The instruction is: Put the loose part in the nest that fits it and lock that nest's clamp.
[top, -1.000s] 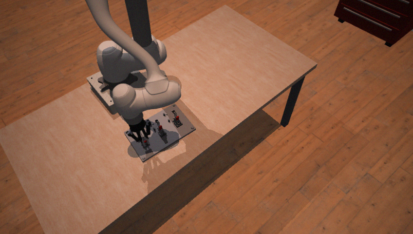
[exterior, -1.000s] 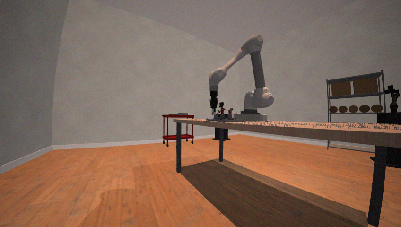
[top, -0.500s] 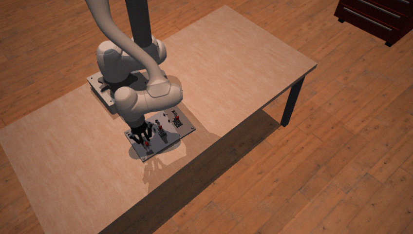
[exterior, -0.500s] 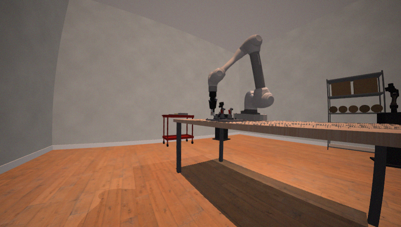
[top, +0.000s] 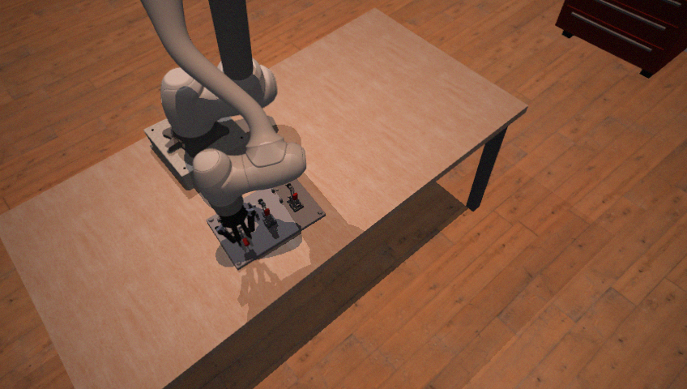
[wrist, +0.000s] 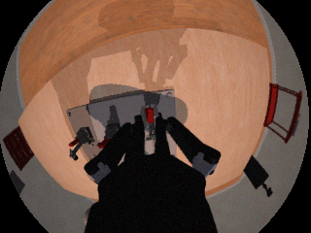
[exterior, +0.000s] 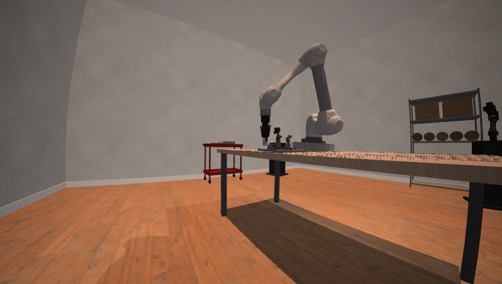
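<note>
Over the end nest of the fixture point(top: 260, 249) point(exterior: 262, 149) point(wrist: 132, 103), the gripper point(top: 243, 236) point(exterior: 265, 138) point(wrist: 150, 111) stood with its fingers nearly together, apparently on nothing, close to the red clamp handle point(top: 245, 241) point(wrist: 150, 115). A pale piece point(wrist: 150, 148) below — perhaps the loose part, though the view was poor — seemed already nested; locking likely remained, its bar's position unclear.

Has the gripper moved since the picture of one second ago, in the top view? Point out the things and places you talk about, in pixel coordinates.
Yes. Against the fixture plate point(top: 262, 243) point(exterior: 262, 149) point(wrist: 131, 105), the gripper point(top: 242, 232) point(exterior: 265, 141) point(wrist: 150, 111) has shifted slightly down and right in the top view, towards the plate's front edge.
</note>
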### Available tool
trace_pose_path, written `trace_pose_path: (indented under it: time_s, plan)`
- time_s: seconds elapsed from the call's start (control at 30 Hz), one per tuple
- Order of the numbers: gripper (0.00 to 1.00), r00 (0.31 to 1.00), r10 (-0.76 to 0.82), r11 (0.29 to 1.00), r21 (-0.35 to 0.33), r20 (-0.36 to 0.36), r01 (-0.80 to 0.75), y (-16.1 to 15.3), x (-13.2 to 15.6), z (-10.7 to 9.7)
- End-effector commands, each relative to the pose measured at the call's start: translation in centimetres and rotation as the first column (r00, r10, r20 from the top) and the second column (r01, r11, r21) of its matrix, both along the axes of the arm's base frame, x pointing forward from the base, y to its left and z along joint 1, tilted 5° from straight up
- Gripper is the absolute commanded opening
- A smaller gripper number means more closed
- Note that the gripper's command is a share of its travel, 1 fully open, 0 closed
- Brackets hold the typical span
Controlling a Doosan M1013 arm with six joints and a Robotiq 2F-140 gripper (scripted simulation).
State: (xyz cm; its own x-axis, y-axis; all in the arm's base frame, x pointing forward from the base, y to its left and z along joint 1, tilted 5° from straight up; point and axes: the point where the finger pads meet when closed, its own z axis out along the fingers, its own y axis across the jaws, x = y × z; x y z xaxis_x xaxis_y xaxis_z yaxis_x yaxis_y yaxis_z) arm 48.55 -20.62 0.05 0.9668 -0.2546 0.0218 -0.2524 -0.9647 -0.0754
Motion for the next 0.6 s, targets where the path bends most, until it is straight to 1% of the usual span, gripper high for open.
trace_pose_path:
  time_s: [0.0,0.57]
  plan:
    - [0.1,1.0,0.0,1.0,0.0,0.0,0.0,-0.01,0.12,-0.23]
    - [0.1,1.0,0.0,1.0,0.0,0.0,0.0,-0.06,0.55,-1.04]
